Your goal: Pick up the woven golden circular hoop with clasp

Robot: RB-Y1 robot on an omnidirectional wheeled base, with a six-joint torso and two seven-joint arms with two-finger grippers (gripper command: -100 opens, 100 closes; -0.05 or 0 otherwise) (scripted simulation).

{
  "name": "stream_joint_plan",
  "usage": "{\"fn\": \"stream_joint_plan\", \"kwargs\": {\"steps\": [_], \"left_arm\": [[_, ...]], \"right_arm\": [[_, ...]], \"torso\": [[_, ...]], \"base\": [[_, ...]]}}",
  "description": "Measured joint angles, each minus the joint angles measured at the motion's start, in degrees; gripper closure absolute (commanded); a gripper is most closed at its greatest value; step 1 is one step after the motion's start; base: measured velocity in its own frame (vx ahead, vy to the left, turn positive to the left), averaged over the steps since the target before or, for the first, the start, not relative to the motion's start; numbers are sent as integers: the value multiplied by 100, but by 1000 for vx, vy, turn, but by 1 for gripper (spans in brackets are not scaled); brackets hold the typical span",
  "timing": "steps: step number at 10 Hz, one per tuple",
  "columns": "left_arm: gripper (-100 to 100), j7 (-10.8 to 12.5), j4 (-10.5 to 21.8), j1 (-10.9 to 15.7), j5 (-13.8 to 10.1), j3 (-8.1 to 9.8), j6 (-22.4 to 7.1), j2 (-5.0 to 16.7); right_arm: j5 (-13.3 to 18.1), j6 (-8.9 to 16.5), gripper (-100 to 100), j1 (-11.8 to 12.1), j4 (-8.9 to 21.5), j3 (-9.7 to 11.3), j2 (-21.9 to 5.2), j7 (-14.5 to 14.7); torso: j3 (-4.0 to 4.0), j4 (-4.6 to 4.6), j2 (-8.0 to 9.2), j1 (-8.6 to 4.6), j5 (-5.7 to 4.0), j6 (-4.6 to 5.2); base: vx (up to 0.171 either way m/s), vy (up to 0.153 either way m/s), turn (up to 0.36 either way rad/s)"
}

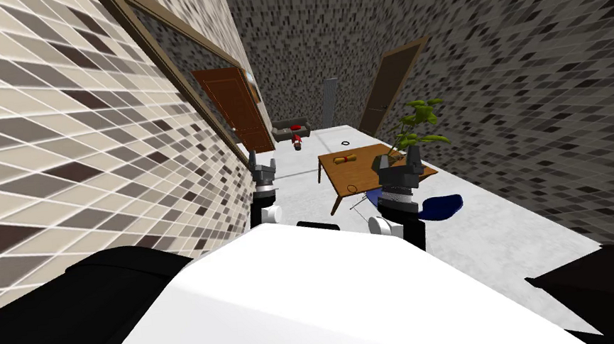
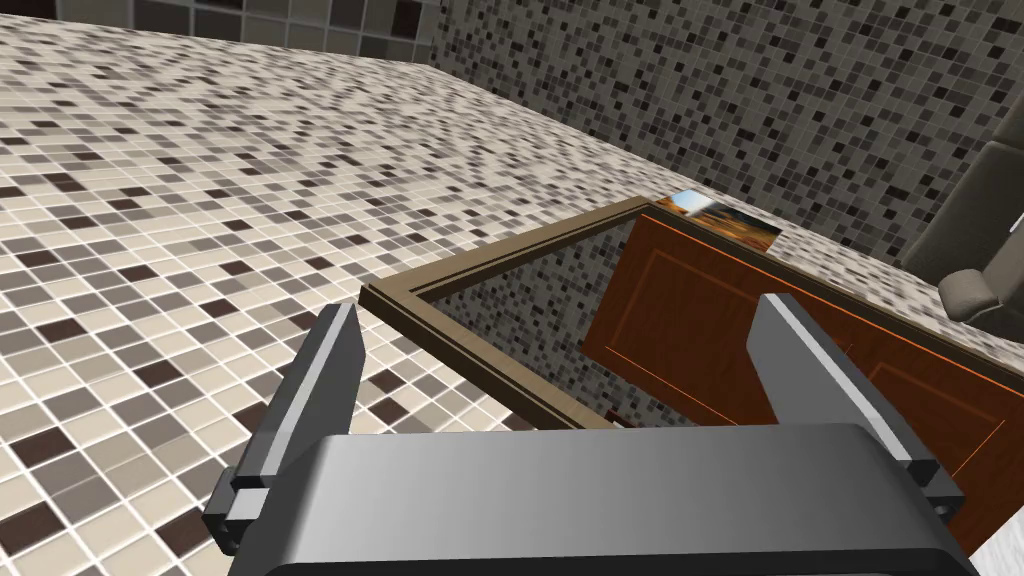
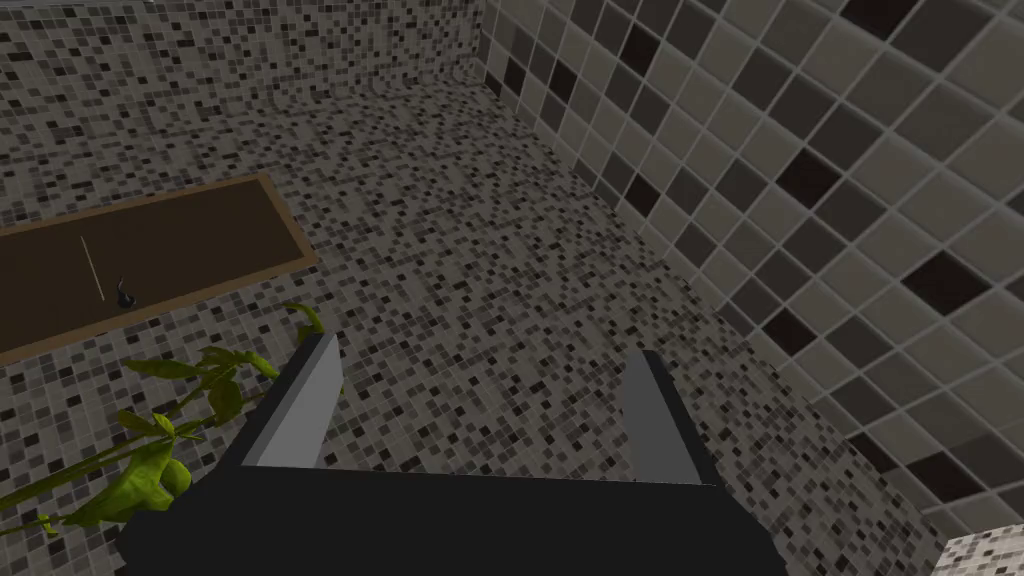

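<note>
L gripper [image 1: 263, 165] raised beside tiled wall [image 1: 82, 147], fingers spread wide, empty. R gripper [image 1: 396, 162] likewise wide apart, holding nothing, hiding part of brown table [image 1: 362, 167]. On table's near corner, left of R gripper, lies the hoop [image 1: 352, 188], a tiny gold ring lying flat. Clasp and axis too small to read. Plant [image 1: 418, 122] beyond.

Small thin hoop [image 1: 352, 188] on brown wooden table [image 1: 359, 171]: weave and clasp too small to tell. Grey padded armchair [image 2: 985, 240]: cut off by the edge.
</note>
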State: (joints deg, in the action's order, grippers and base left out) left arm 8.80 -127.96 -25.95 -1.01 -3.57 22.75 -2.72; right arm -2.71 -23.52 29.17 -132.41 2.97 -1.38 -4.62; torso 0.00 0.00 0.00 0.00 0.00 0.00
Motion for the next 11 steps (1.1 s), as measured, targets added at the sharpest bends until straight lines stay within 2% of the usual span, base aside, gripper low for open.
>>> {"fn": "stream_joint_plan", "kwargs": {"steps": [2,5,6,8,11], "left_arm": [[0,0,0,0,0,0,0,0],[0,0,0,0,0,0,0,1],[0,0,0,0,0,1,0,1],[0,0,0,0,0,0,0,1],[0,0,0,0,0,1,0,1]], "right_arm": [[245,84,-100,-32,189,-97,-214,153],[745,398,-100,-68,467,-277,-483,513],[867,406,-100,-51,563,-291,-505,597],[1198,581,-100,-181,892,-440,-629,840],[1660,769,-100,-157,1101,-546,-722,1124]], "torso": [[-1,-1,-2,-15,-3,-1],[-3,-1,-4,-25,-6,-1],[-2,-1,-3,-19,-5,1],[-2,-1,-3,-24,-5,-1],[-1,0,-2,-18,-4,1]], "base": [[0,-42,92],[7,-52,88],[-7,-34,93],[1,-54,103],[-2,-44,100]]}}
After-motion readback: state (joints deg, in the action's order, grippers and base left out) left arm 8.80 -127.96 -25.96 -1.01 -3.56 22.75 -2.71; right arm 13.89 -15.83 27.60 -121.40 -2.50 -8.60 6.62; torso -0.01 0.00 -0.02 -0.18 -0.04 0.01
